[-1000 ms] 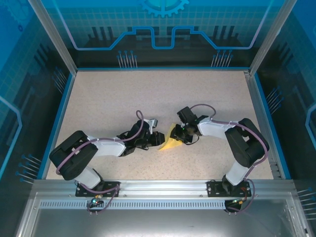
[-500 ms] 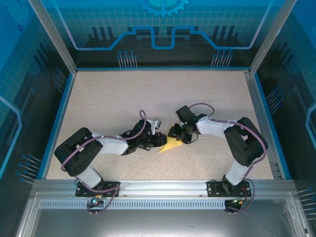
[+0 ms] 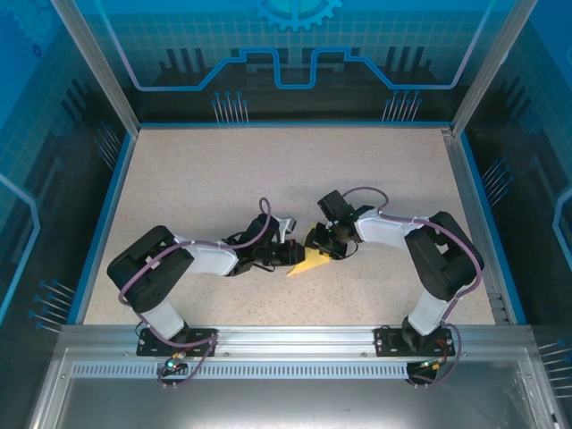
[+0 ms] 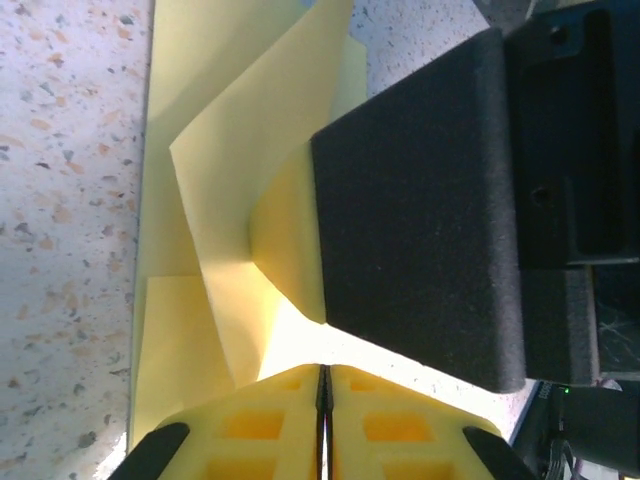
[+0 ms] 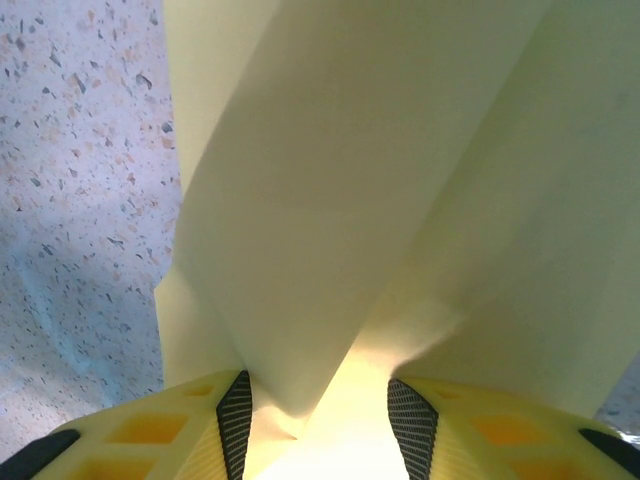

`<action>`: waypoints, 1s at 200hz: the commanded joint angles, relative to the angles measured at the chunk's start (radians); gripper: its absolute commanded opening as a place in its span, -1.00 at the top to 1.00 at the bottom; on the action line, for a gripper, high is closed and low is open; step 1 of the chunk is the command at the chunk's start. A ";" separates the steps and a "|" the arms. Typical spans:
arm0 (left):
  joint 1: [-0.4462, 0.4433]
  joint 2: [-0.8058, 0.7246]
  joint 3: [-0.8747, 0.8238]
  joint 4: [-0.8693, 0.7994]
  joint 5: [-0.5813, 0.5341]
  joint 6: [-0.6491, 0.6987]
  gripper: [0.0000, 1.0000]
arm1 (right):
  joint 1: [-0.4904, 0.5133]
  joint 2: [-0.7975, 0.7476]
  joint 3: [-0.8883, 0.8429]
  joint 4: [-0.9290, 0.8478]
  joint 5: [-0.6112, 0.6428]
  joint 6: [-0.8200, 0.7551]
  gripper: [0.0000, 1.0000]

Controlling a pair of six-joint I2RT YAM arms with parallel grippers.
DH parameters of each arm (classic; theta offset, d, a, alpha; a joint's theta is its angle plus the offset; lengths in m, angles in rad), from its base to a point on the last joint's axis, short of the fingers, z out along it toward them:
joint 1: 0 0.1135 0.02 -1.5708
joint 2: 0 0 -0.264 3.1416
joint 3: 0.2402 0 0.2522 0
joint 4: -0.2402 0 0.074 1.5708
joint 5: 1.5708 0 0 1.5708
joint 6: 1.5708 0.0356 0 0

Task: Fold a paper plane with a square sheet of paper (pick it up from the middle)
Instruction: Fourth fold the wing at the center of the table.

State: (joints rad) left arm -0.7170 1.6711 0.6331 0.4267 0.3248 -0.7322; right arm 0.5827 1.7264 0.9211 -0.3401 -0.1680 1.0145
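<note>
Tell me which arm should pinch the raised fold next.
Right, probably. The right gripper stands open astride the raised fold of the square sheet of paper, so it only needs to close. The left gripper is shut beside the sheet and serves better as anchor.

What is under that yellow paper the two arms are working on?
The speckled tabletop shows beside the yellow paper, whose bottom layer lies flat on it. Folded flaps overlap above; anything beneath them is covered from view.

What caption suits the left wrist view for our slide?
Left gripper, closed and empty, by the creased square sheet of paper on the speckled table, a black pad beside the fold.
</note>
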 commanded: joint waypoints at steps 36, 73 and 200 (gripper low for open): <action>0.001 0.037 0.043 -0.100 -0.066 0.035 0.84 | -0.005 0.064 -0.054 -0.131 0.110 0.018 0.08; 0.001 0.039 0.054 -0.135 -0.109 0.037 0.89 | -0.007 0.066 -0.059 -0.135 0.113 0.023 0.08; 0.001 0.052 0.065 -0.163 -0.115 0.037 0.94 | -0.011 0.093 -0.048 -0.164 0.111 0.023 0.18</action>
State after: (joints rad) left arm -0.7170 1.7046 0.6727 0.2951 0.2230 -0.7223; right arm 0.5819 1.7336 0.9268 -0.3584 -0.1604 1.0325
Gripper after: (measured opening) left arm 0.068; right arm 0.407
